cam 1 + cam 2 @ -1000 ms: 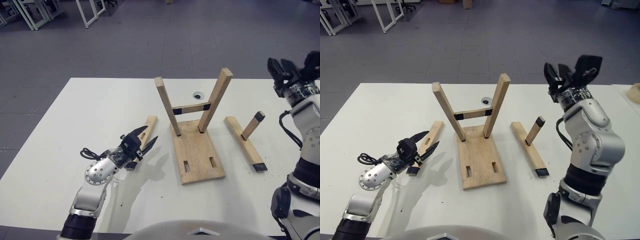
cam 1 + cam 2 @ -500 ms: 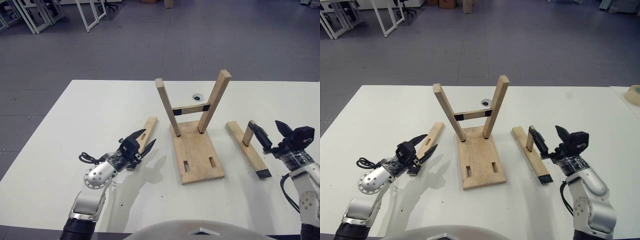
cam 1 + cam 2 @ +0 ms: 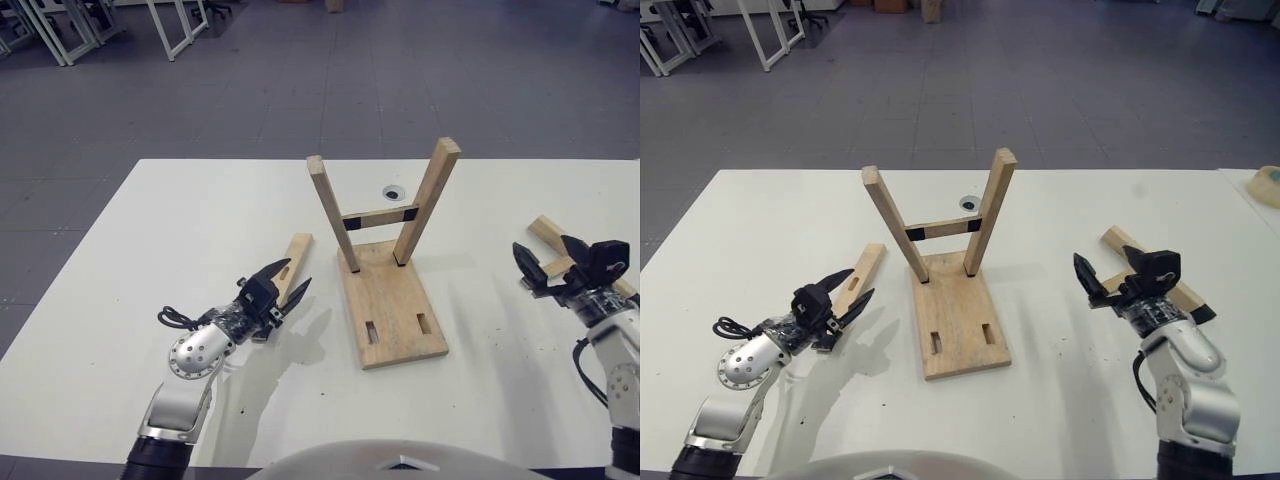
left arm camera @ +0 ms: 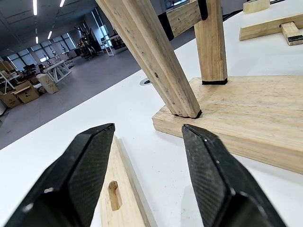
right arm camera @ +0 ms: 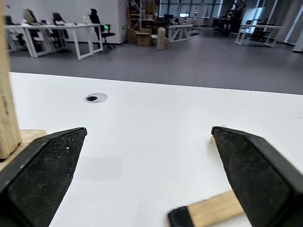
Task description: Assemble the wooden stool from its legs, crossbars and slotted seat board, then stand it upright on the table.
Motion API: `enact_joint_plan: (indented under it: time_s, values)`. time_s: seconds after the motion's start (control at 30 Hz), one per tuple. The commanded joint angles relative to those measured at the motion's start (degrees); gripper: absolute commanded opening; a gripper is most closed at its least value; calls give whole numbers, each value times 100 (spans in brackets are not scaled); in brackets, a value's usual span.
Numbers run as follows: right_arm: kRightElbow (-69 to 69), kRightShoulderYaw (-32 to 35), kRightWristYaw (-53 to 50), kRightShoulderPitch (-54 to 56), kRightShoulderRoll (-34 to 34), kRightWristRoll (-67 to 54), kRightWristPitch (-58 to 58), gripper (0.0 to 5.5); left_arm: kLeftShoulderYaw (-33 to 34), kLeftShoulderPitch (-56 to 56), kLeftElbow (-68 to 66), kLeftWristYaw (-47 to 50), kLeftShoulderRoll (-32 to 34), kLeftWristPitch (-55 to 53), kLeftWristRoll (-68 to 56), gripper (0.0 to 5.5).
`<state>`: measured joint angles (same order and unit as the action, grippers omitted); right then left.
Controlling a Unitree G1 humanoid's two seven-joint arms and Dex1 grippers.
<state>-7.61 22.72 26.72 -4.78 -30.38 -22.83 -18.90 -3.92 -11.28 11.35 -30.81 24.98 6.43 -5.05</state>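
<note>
Two legs (image 3: 333,212) stood slotted in the board (image 3: 395,315) mid-table. Left gripper (image 3: 299,272) and right gripper (image 5: 149,130) both gaped, empty.

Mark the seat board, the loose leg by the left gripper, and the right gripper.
seat board (image 3: 395,305), left eye view, bare middle
loose leg (image 3: 298,252), left eye view, far half
right gripper (image 3: 1106,268), right eye view, between its fingertips

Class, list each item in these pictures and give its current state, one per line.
Seat board: flat on table, two slots empty.
Two legs with crossbar: fitted, standing up from board.
Left leg: loose, lying flat.
Right leg: loose, lying flat, ungripped.
Left hand: open, empty.
Right hand: open, empty.
</note>
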Motion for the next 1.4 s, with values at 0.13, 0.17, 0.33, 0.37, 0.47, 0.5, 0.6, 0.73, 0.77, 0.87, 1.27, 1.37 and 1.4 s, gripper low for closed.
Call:
enact_joint_plan:
  time_s: [0.13, 0.17, 0.33, 0.37, 0.47, 0.5, 0.6, 0.73, 0.77, 0.87, 1.27, 1.37, 1.4]
  values:
    - [2412, 32, -432, 831, -809, 1077, 553, 487, -60, -45, -66, 43, -44, 19, 108, 263]
    - [2677, 28, -485, 978, -837, 1128, 534, 487, -71, -38, -77, 42, -51, 20, 113, 263]
    - [4249, -52, -249, 1914, -1023, 1121, 278, 487, -146, -19, -81, 33, -88, 15, 130, 263]
    - [4587, -38, -139, 2089, -1080, 1080, 246, 487, -140, -11, -91, 28, -88, 18, 130, 263]
    - [5543, 16, 285, 2466, -1344, 991, 28, 487, -129, -8, -118, 20, -87, 30, 137, 263]
    - [5811, 19, 525, 2542, -1452, 935, -165, 487, -128, -8, -126, 26, -92, 30, 141, 263]
    - [5917, -29, 1160, 2576, -1579, 695, -786, 487, -118, -18, -151, 33, -96, 40, 141, 263]
    - [3746, -260, 1524, 1894, -1211, 44, -2133, 487, -108, -81, -138, 35, -91, 42, 136, 263]
    - [3135, -284, 1442, 1743, -1116, -115, -2471, 487, -99, -83, -132, 36, -88, 34, 133, 263]
    - [1752, -279, 1097, 1449, -895, -394, -3159, 487, -71, -127, -105, 44, -82, 36, 124, 263]
    - [-1685, -976, -2234, 128, 824, 913, -3881, 487, -47, -130, -150, -8, -75, 60, 82, 263]
    - [-1385, -1139, -2643, 44, 1233, 1269, -3295, 461, -76, -104, -160, -22, -85, 57, 90, 263]
    - [-1178, -1135, -2762, 63, 1338, 1371, -3044, 434, -82, -92, -161, -19, -92, 50, 91, 263]
